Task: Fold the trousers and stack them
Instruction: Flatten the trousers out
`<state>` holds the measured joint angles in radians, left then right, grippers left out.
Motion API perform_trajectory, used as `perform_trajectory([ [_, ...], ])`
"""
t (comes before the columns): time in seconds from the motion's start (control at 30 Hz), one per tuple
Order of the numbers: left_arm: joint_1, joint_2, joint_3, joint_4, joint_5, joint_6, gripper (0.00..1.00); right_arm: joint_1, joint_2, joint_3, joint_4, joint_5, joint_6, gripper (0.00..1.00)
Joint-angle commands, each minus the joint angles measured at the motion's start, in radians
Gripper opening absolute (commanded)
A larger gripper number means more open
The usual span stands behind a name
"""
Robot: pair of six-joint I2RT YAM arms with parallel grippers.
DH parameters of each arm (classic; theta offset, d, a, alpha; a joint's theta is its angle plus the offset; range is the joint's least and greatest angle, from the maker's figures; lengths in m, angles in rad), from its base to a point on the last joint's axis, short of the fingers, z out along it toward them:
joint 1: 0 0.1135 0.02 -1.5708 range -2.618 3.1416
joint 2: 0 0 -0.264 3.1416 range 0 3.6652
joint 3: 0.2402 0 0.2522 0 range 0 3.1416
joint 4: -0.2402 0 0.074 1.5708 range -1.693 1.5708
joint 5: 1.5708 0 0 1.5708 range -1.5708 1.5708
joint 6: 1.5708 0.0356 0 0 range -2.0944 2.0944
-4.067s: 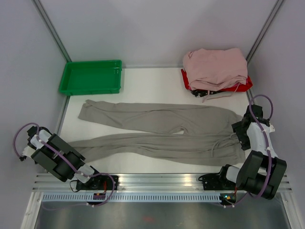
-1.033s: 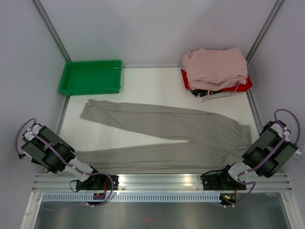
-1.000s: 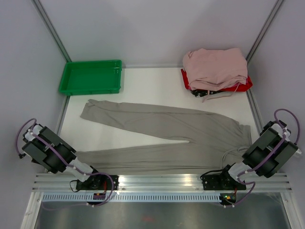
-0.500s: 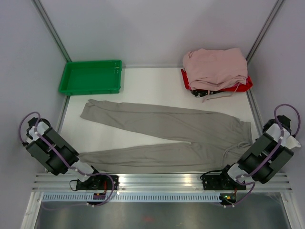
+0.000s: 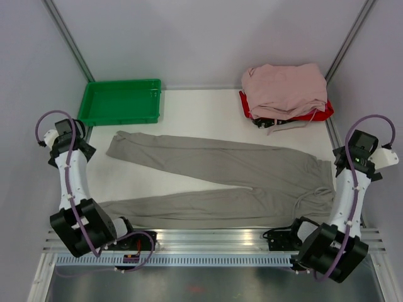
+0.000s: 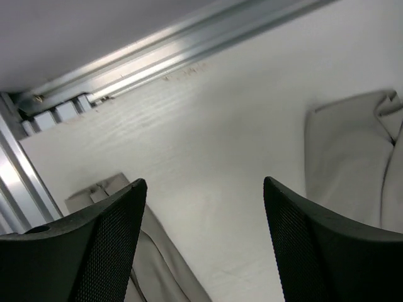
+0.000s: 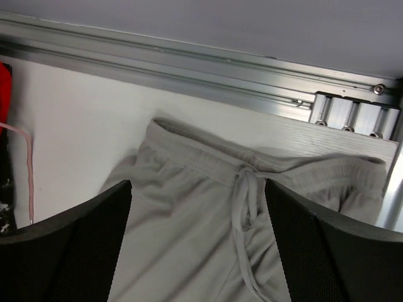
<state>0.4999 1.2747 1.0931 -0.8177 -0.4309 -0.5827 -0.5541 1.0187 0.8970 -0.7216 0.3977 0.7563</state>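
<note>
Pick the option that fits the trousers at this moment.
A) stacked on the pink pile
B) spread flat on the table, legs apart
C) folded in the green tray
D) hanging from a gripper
B: the trousers lie unfolded on the table, with the legs splayed toward the left and the waistband at the right.

The right pincer has its black fingers wide apart over the trousers. The waistband lies flat on the white desk, a drawstring trailing from its middle. Beyond the waistband runs an aluminium rail. Left of the waistband are a pink cord and a red edge.
</note>
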Motion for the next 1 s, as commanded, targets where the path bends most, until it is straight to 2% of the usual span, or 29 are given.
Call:
perform_trajectory([
  [0.0,-0.078,-0.105,-0.083,-0.043,0.021,-0.213,0.8,0.042,0.163,0.037,0.076,0.136,0.026,0.95],
  [0.03,-0.086,-0.139,-0.157,-0.019,0.043,-0.256,0.8,0.043,0.2,0.049,0.088,0.141,0.04,0.97],
  [0.13,-0.087,-0.245,-0.246,0.025,0.093,-0.299,0.8,0.088,0.306,0.111,0.186,0.098,-0.009,0.98],
  [0.27,-0.095,-0.313,-0.268,0.018,0.13,-0.26,0.81,0.164,0.406,0.184,0.255,0.084,-0.029,0.98],
  [0.33,-0.093,-0.327,-0.262,0.002,0.147,-0.226,0.81,0.168,0.417,0.174,0.292,0.076,0.003,0.98],
  [0.43,-0.095,-0.348,-0.265,-0.017,0.185,-0.204,0.82,0.183,0.446,0.186,0.333,0.099,-0.056,0.98],
  [0.63,-0.095,-0.423,-0.315,-0.006,0.199,-0.174,0.83,0.186,0.439,0.171,0.392,0.009,-0.06,0.98],
  [0.97,-0.095,-0.373,-0.314,0.048,0.273,-0.115,0.83,0.259,0.465,0.157,0.422,-0.049,-0.051,0.98],
])
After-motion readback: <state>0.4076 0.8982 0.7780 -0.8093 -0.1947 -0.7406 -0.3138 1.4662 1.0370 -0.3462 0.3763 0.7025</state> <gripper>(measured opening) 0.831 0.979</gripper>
